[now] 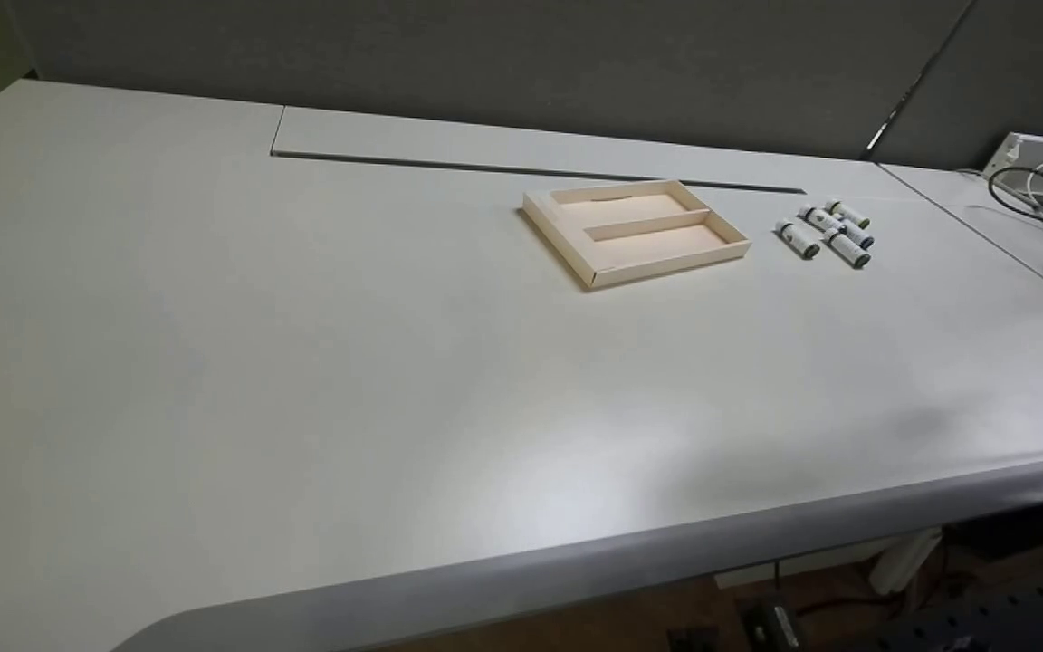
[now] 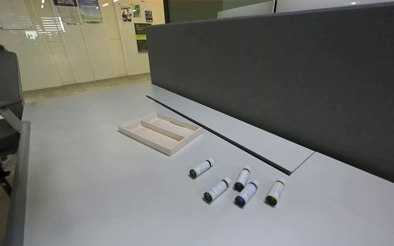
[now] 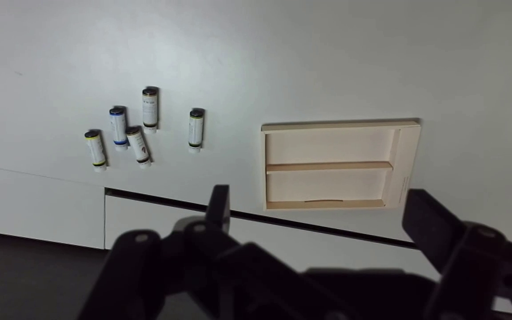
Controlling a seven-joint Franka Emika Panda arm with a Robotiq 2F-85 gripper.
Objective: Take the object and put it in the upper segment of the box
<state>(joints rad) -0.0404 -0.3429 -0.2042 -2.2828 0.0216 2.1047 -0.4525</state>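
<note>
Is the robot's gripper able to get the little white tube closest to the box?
Probably yes, after moving over and down: the gripper is open, and nothing covers or crowds that tube.

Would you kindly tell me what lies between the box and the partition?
Between the box and the partition run a dark strip and a pale panel, as both exterior views show.

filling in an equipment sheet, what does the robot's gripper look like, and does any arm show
In the wrist view, the gripper is black or nearly so, with two jointed fingers, rounded knuckles, small greyish round pins and flat, blocky pads. I can make out no cable or lettering on it, though it is dark and blurred. I see nothing I could surely call the arm.
</note>
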